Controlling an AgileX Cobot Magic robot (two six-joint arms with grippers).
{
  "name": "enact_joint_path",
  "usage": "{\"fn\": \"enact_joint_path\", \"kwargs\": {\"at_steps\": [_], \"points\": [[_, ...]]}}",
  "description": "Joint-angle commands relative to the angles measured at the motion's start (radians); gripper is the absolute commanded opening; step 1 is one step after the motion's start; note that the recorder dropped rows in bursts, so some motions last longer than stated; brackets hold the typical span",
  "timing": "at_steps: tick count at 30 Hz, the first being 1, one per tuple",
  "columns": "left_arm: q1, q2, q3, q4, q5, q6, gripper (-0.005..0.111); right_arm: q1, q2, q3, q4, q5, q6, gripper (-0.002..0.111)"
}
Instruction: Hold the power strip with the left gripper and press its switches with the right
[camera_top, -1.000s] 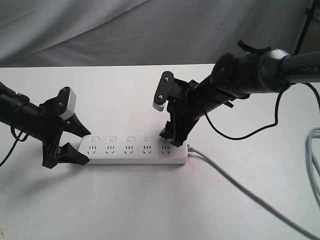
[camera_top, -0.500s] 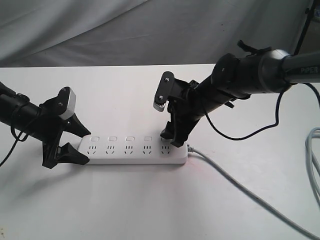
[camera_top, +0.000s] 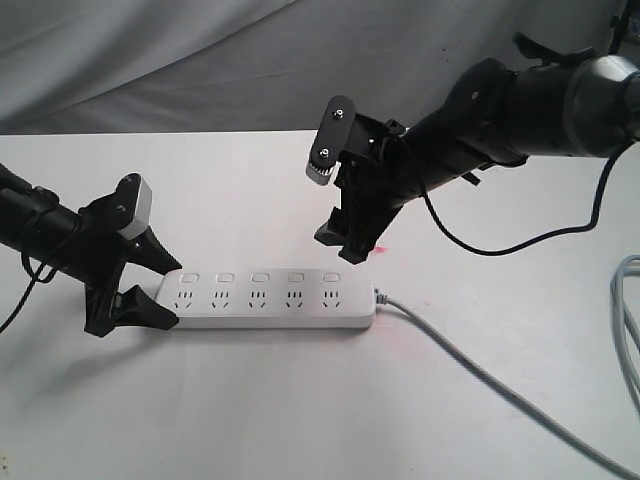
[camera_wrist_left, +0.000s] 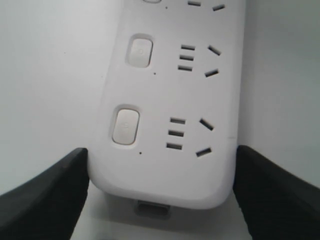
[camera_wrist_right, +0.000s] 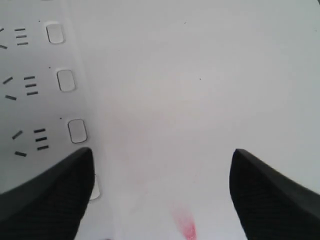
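Foreground: white matt tabletop (camera_top: 300, 430), crossed on the right by the round grey cord (camera_top: 470, 372) running to the strip's right end.

Mid-table: long flat white plastic power strip with rounded corners (camera_top: 265, 298), lying flat and lengthwise across the exterior view, sockets up. Along its far edge, the row of five small white rounded-square switches (camera_top: 259, 277), one above each socket set.

At the strip's left end: black left gripper with two pointed triangular fingers (camera_top: 170, 293) on a slim black arm, closed down to the strip's width. One finger (camera_wrist_left: 45, 190) against each long side — holding that end, judging by the left wrist view.

Farther back and higher: black right gripper with an oblong grey-white dotted plate (camera_top: 343, 245) on a thick grey arm. Fingers spread wide with nothing between them, hanging clear of the strip, above the table just behind the cord end. Faint red mark (camera_wrist_right: 185, 227) on the tabletop below it.

Beyond: creased grey cloth backdrop (camera_top: 200, 60).

Progress, by judgement: hold established; pressing begun but not shown complete — no visible sign of any switch's state. Probably four switches toward the left gripper left to press.

Against the view half a second earlier: right gripper then tip-down on the switch nearest the cord, now lifted off and drawn back. Strip and left gripper unmoved.
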Motion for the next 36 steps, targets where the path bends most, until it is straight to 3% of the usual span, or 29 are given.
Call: {"fn": "enact_joint_path", "kwargs": {"at_steps": [1, 6, 8, 14, 16, 22, 29, 36], "points": [[-0.004, 0.001, -0.006, -0.019, -0.005, -0.004, 0.0, -0.005, -0.009, 0.004, 0.017, -0.013, 0.009, 0.069], [-0.004, 0.001, -0.006, -0.019, -0.005, -0.004, 0.0, -0.005, -0.019, 0.004, 0.088, -0.019, 0.013, 0.069], [-0.004, 0.001, -0.006, -0.019, -0.005, -0.004, 0.0, -0.005, -0.045, 0.004, 0.102, -0.019, 0.021, 0.064], [-0.004, 0.001, -0.006, -0.019, -0.005, -0.004, 0.0, -0.034, -0.254, 0.004, 0.109, 0.121, 0.154, 0.008], [-0.004, 0.001, -0.006, -0.019, -0.005, -0.004, 0.0, -0.045, -0.327, 0.004, 0.132, 0.179, 0.171, 0.0], [-0.004, 0.001, -0.006, -0.019, -0.005, -0.004, 0.0, -0.06, -0.504, 0.004, 0.304, 0.29, 0.171, 0.0], [-0.004, 0.001, -0.006, -0.019, -0.005, -0.004, 0.0, -0.06, -0.595, 0.004, 0.307, 0.386, 0.392, 0.0], [-0.004, 0.001, -0.006, -0.019, -0.005, -0.004, 0.0, -0.06, -0.601, 0.004, 0.305, 0.384, 0.396, 0.0]]}}
